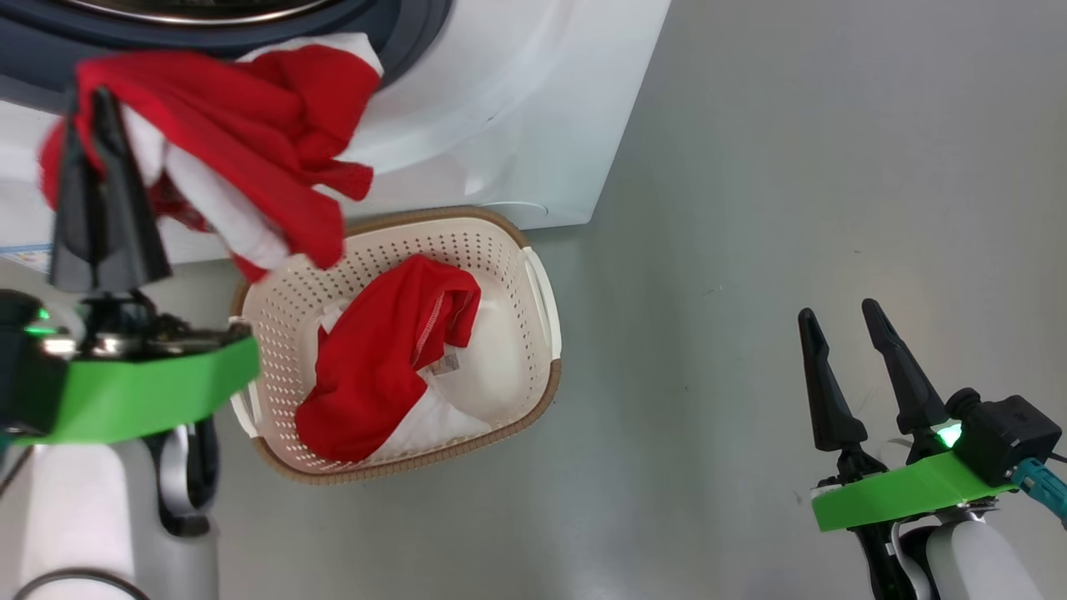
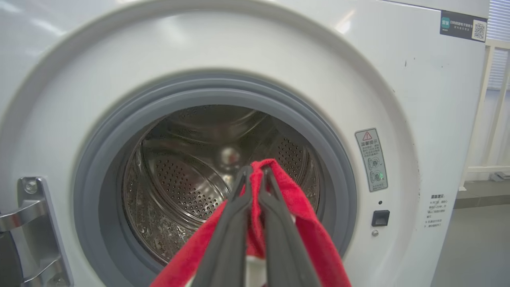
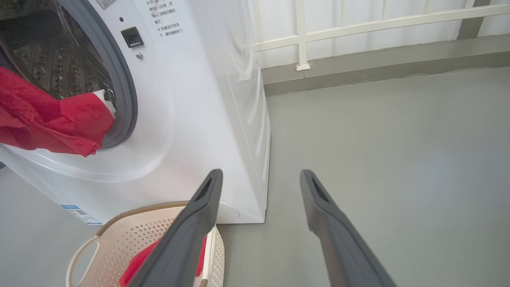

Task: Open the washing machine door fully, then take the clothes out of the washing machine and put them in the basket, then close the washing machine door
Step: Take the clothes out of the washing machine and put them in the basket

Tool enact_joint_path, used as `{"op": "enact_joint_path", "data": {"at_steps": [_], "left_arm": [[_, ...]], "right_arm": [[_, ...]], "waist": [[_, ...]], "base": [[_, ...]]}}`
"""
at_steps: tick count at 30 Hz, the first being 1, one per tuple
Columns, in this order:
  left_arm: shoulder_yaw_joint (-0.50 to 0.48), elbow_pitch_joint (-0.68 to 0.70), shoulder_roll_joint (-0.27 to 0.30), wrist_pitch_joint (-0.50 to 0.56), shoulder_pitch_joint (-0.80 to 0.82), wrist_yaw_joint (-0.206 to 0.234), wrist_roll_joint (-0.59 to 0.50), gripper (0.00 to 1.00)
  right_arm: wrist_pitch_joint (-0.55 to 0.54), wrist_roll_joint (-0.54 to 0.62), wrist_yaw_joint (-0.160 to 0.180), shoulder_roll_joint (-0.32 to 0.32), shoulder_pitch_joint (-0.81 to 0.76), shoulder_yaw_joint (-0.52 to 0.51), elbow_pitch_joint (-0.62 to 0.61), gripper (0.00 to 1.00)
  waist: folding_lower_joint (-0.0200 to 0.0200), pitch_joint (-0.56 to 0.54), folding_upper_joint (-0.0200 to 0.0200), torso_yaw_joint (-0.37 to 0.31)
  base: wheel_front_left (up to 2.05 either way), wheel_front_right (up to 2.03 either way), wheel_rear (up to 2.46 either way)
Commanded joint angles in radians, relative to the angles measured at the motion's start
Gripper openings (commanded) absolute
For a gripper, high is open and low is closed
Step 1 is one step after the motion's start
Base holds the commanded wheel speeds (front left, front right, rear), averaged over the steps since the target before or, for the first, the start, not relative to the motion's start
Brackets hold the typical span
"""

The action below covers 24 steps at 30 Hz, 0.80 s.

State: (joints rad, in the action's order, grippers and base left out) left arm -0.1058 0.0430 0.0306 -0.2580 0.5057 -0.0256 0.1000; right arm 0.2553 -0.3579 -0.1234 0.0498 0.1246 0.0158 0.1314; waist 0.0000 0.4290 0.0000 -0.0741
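The left claw (image 1: 90,108), clenched on a red garment (image 1: 250,150) dangling before the washing machine (image 1: 517,108), should swing fully over the basket (image 1: 542,400) below before releasing, while the right claw (image 1: 842,312) sits spread wide, empty.

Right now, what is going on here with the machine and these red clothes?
The robot is unloading the washing machine. Its left claw is shut on a red garment, held up in front of the open drum. A second red garment lies in the basket below. The right claw is open and empty, over the floor beside the basket.
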Motion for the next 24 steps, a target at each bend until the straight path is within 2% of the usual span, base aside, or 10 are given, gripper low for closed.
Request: {"op": "enact_joint_path", "data": {"at_steps": [1,8,24], "left_arm": [[-0.012,0.014,0.02,-0.004,-0.035,0.012,0.005,0.0],[0.007,-0.048,0.02,-0.004,-0.046,0.023,0.02,0.0],[0.038,-0.291,0.02,-0.004,-0.031,-0.002,0.025,0.0]], "right_arm": [[0.006,0.008,-0.007,0.004,-0.001,0.024,-0.023,1.0],[0.006,0.006,-0.007,0.003,0.011,0.026,-0.027,1.0],[0.006,0.002,-0.007,0.001,0.057,0.025,-0.043,1.0]], "waist": [[0.0,0.006,0.0,0.001],[0.0,0.025,0.0,-0.003],[0.0,0.135,0.0,-0.012]], "base": [[0.0,0.0,0.0],[0.0,0.0,0.0],[0.0,0.0,0.0]]}}
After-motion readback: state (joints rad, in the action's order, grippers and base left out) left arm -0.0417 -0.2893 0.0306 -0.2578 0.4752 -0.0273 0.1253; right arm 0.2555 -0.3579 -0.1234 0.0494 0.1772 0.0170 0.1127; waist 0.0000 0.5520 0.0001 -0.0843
